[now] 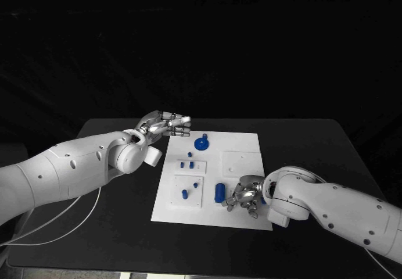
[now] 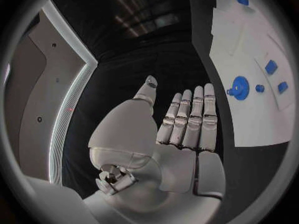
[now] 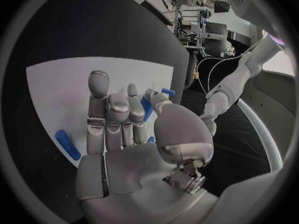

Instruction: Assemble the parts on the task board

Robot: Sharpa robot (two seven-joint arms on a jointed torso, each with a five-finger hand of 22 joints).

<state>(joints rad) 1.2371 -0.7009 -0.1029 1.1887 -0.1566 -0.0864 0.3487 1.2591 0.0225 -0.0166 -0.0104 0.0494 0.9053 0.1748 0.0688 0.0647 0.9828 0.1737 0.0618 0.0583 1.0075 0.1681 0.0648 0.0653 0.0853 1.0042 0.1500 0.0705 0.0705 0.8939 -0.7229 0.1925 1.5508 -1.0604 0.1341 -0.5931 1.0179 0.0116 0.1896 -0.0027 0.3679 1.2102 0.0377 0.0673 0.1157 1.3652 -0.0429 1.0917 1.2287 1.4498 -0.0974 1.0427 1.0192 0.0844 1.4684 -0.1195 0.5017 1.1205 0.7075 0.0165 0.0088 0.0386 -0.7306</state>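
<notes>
The surface point(image 1: 310, 139) is black and flat; all around it the room is very dark; a pale wall panel point(image 2: 37, 84) with a bright strip of light point(image 2: 72, 104) stands to one side; far off, shelves full of stuff point(image 3: 199, 15) sit in brighter light.

The task board point(image 1: 243, 218) is set at the frame's centre on the table point(image 1: 335, 151). A round part point(image 1: 202, 143) is placed at the board's upper left, a long part point(image 1: 219, 192) lower down.

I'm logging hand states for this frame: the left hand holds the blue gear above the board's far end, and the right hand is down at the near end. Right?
Not quite. The left hand holds nothing: the left wrist view shows its fingers straight and the palm bare, while the blue gear sits on the task board. The right hand is at the near end, as you say.
</notes>
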